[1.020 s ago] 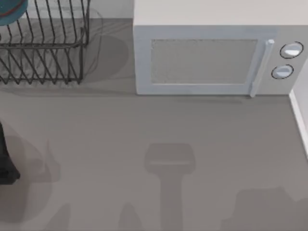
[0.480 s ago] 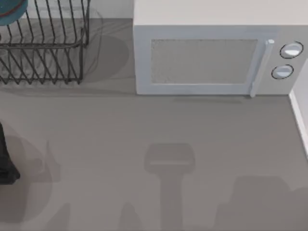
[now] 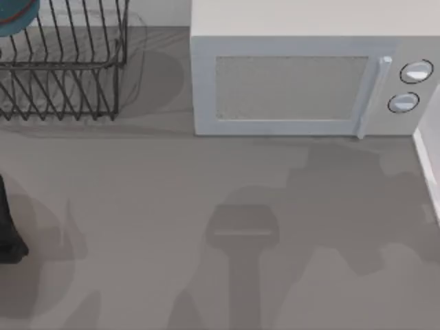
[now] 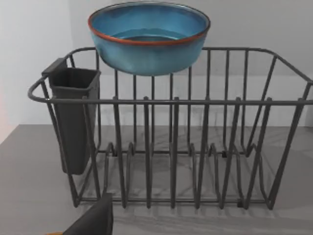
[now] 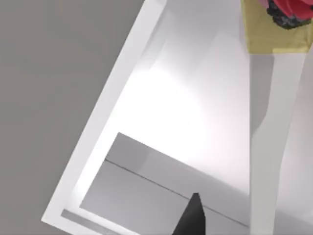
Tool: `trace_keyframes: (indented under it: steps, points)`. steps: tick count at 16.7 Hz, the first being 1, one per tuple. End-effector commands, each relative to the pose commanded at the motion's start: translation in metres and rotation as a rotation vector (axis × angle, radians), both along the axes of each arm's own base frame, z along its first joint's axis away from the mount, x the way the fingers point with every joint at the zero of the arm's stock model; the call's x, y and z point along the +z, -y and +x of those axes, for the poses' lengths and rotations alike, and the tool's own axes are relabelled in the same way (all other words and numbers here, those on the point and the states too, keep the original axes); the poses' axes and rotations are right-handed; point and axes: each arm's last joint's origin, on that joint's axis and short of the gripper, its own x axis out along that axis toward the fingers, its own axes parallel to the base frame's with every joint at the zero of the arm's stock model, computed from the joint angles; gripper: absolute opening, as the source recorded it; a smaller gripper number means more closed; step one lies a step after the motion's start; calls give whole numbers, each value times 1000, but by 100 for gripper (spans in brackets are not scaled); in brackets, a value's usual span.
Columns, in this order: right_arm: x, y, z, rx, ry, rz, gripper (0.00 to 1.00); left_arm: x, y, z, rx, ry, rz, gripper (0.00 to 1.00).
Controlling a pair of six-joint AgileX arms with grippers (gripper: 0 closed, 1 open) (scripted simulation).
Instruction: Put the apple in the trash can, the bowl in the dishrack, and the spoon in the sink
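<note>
The teal-blue bowl (image 4: 148, 36) with its reddish-brown rim rests upright on the far top rail of the dark wire dishrack (image 4: 171, 161). In the top view the bowl (image 3: 15, 15) shows at the back left corner, over the dishrack (image 3: 62, 69). A dark part of my left gripper (image 4: 93, 220) sits just in front of the rack; my left arm (image 3: 7, 227) is at the table's left edge. The white sink (image 5: 161, 122) lies below my right gripper (image 5: 192, 218). A red rounded thing (image 5: 293, 7) tops a yellow container (image 5: 276, 34); I cannot tell whether it is the apple. The spoon is out of view.
A white microwave (image 3: 302, 82) stands at the back, right of the rack. A dark grey cutlery holder (image 4: 73, 122) hangs on the rack's end. The sink's white rim (image 3: 427, 168) borders the table's right side. A broad shadow covers the table's right front.
A large shadow has spread from the front right corner up to the microwave's front. My left arm, the bowl and the rack have not moved.
</note>
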Motion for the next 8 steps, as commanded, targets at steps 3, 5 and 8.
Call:
trace_keyframes:
  steps: [3, 5, 8]
  points:
    - [1, 1, 56, 1, 26, -8, 0, 0, 0, 0, 0, 0, 0, 100]
    - [-4, -2, 86, -5, 47, -13, 0, 0, 0, 0, 0, 0, 0, 100]
    - [-20, -9, 116, -21, 65, -17, 0, 0, 0, 0, 0, 0, 0, 100]
